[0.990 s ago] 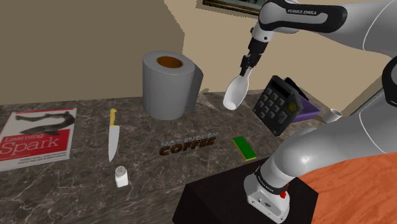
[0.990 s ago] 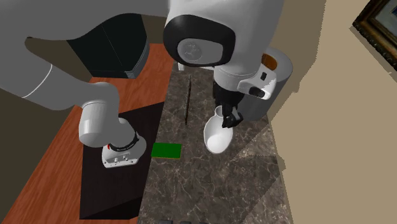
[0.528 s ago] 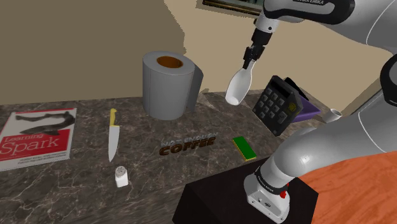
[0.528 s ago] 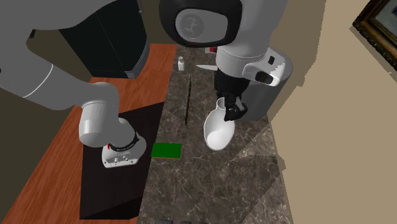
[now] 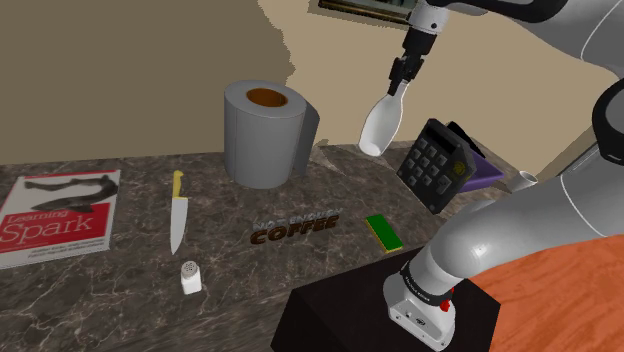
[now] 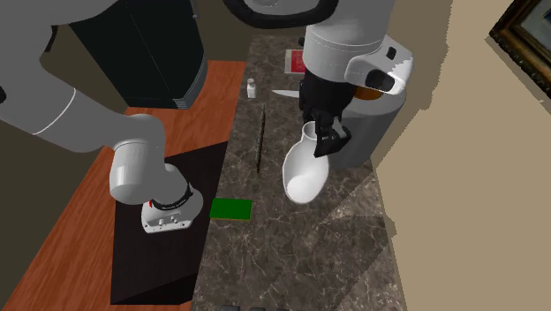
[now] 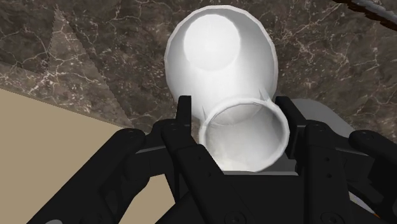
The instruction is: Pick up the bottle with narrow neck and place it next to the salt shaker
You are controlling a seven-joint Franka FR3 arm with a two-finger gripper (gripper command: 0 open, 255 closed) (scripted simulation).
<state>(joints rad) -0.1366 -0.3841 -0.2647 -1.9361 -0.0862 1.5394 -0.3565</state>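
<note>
Fingers [image 7: 184, 121] of the black end effector [image 7: 238, 114] were seen closed on the narrow neck of a white bottle [image 7: 219, 57], one on each side of the open mouth, with the rounded body hanging beyond them over the dark veined worktop [image 7: 76, 51].

In the shoulder view, the dark stand [image 5: 340, 310] was seen nearest, at the lower right. To the left of it, close to the worktop's [image 5: 100, 295] front edge, a small white salt shaker [image 5: 190, 277] was seen upright. A flat green block [image 5: 382, 232] was seen lying near the stand, with brown raised letters spelling COFFEE [image 5: 290, 231] to its left. Further left, a yellow-handled knife [image 5: 177, 210] and a red and white book [image 5: 55, 215] were seen lying flat. A dark calculator [image 5: 437, 165] was seen tilted up against a purple object [image 5: 488, 170] at the right. A large grey paper roll [image 5: 262, 135] was seen standing on end near the beige wall [image 5: 120, 70].

The bottle [image 5: 381, 124] was held high above the worktop, to the right of the roll, neck uppermost in the end effector [image 5: 398, 82] and body slanted down to the left. It was well apart from the salt shaker.

In the second exterior view, the bottle [image 6: 302, 172] was seen gripped by the end effector [image 6: 322, 141] above the worktop [image 6: 291, 256], with the green block [image 6: 231, 209] nearer and the salt shaker [image 6: 252, 87] far behind.
</note>
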